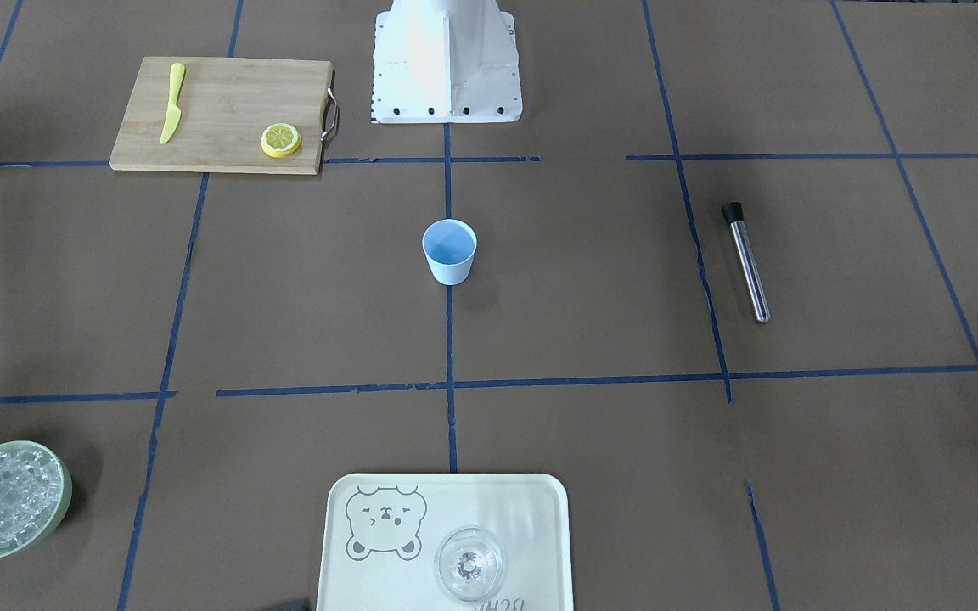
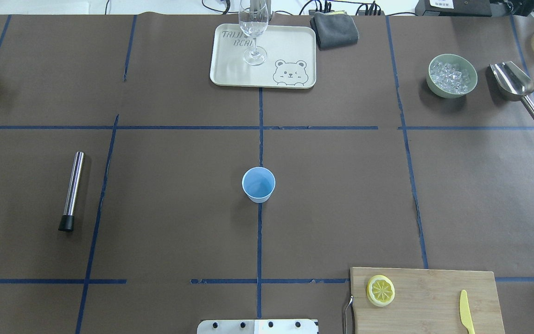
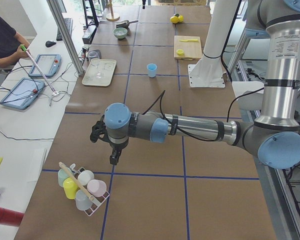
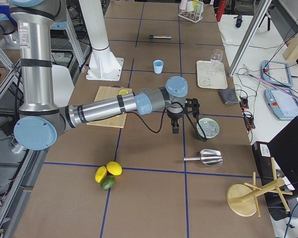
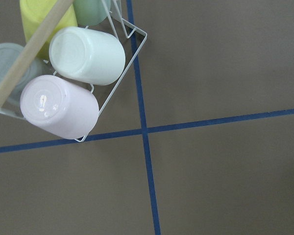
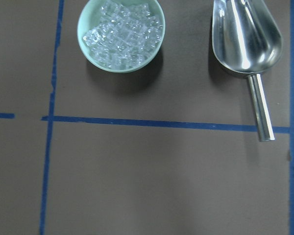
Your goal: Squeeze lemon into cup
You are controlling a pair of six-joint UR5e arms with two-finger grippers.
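Note:
The lemon slice [image 1: 281,140] lies flat on a wooden cutting board [image 1: 217,110], near its handle end; it also shows in the overhead view [image 2: 380,290]. The light-blue cup [image 1: 449,251] stands upright and empty at the table's middle [image 2: 258,184]. My left gripper [image 3: 113,159] hangs over the table's far left end, beside a rack of cups [image 3: 82,187]. My right gripper [image 4: 175,129] hangs beside the ice bowl [image 4: 208,127], far from the lemon slice. Both grippers show only in side views, and both are open.
A slim yellow knife [image 1: 171,103] lies on the board. A tray [image 2: 230,69] holds a clear glass [image 2: 253,28]. A green bowl of ice [image 2: 452,76], a metal scoop [image 2: 512,83], a steel tube [image 2: 72,190] and a grey cloth [image 2: 335,30] lie around.

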